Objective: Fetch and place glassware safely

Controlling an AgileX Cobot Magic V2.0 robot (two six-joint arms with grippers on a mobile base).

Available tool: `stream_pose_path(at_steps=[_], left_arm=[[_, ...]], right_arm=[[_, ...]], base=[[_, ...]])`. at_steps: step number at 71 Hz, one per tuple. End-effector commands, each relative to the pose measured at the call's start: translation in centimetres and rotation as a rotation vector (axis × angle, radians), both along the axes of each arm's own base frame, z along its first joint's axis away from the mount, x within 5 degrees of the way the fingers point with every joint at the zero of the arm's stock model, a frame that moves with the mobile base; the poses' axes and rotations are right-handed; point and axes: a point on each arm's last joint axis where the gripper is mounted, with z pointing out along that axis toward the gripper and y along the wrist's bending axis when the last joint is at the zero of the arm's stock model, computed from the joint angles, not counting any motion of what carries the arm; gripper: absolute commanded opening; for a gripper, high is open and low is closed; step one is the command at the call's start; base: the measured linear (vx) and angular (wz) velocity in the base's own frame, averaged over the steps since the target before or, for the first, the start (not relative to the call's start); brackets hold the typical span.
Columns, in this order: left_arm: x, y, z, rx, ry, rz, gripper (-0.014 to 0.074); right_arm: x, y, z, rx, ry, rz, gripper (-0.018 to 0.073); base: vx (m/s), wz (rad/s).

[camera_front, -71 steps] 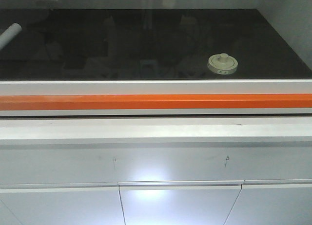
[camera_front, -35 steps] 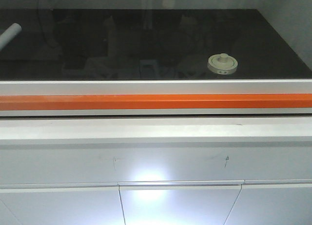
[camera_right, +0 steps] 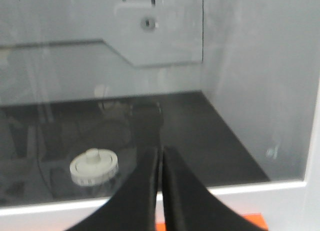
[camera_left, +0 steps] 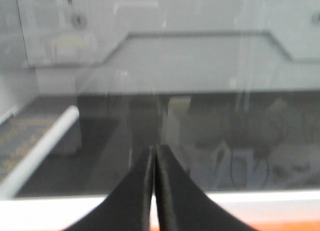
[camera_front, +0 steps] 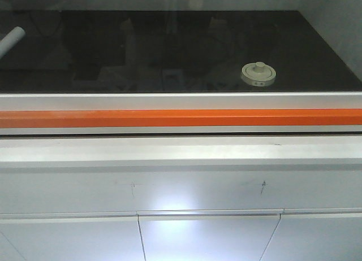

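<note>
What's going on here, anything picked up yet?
Nothing is picked up yet. The jar sits with its lid on, on the black surface toward the right, and a white tube lies at the far left edge. The left claw and the right claw are both closed and empty, held short of the surface. The right claw is the one nearer the jar. Reflections hint at a glass front, but I can't be sure.

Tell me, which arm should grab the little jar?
Probably the right one. The jar sits close in front of the right gripper, while the left gripper faces only the white tube.
</note>
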Motion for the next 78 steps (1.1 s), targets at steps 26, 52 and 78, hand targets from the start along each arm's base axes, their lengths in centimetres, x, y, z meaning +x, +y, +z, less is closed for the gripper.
stream_pose_path(at_steps=[26, 52, 78], left_arm=[[-1.7, -0.2, -4.2, -0.012, -0.173, -0.014, -0.0007], [-3.1, -0.2, -8.3, -0.040, -0.127, -0.018, -0.0007], [-3.1, -0.2, -7.9, -0.041, -0.170, -0.020, -0.0007]], right_arm=[[-1.5, 1.1, -4.2, -0.170, -0.214, 0.091, -0.0001], [-1.3, 2.0, -8.0, -0.126, -0.125, 0.209, -0.0001], [2.5, 2.2, -11.8, -0.079, -0.089, 0.260, -0.0001]], base=[[0.00, 0.00], [0.00, 0.00], [0.00, 0.00]])
